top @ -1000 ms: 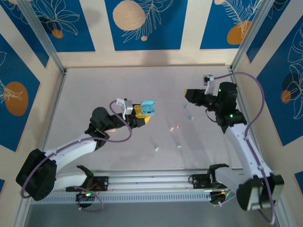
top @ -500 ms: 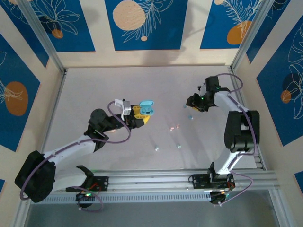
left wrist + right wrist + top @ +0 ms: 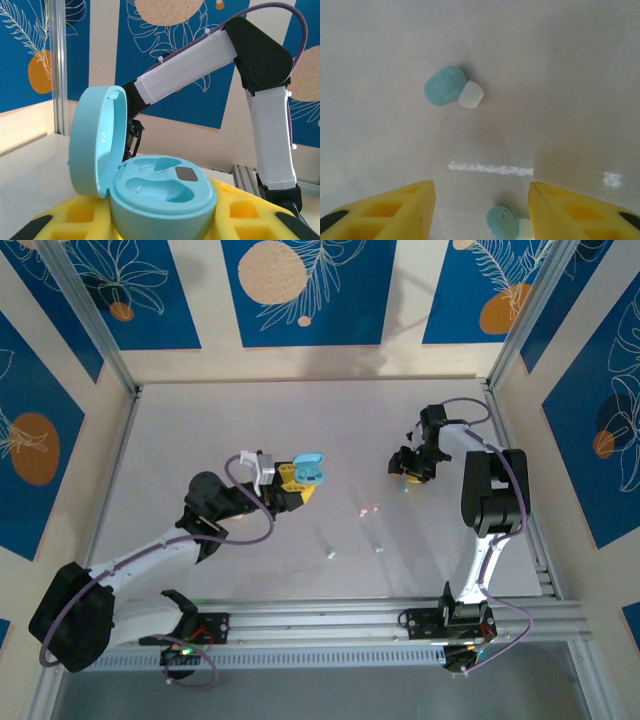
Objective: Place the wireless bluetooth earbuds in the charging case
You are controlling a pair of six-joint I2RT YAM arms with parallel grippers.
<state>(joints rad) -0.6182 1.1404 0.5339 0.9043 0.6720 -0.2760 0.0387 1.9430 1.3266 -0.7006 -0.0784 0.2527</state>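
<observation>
The pale blue charging case point(image 3: 160, 197) stands with its lid point(image 3: 95, 140) swung up and both wells empty. My left gripper point(image 3: 160, 225) is shut on its base with yellow pads. From above, the case point(image 3: 310, 469) sits at the tip of the left gripper point(image 3: 296, 483), left of the table's centre. My right gripper point(image 3: 481, 212) points down at the table, jaws open. One blue earbud with a white tip point(image 3: 502, 222) lies between the fingers, nearer the right one, touching neither. A second blue earbud point(image 3: 445, 86) lies farther ahead. In the top view the right gripper point(image 3: 408, 468) is low at the right.
Pink buds point(image 3: 372, 508) lie between the two grippers. Two mint buds point(image 3: 329, 552) point(image 3: 378, 548) lie nearer the front rail. The right arm point(image 3: 215, 50) rises behind the case in the left wrist view. Side walls and corner posts point(image 3: 515, 330) hem the table point(image 3: 250, 420).
The right arm has folded back, and its gripper has come down over the blue buds at the right with its jaws spread wider. The left gripper and the case have stayed put.
</observation>
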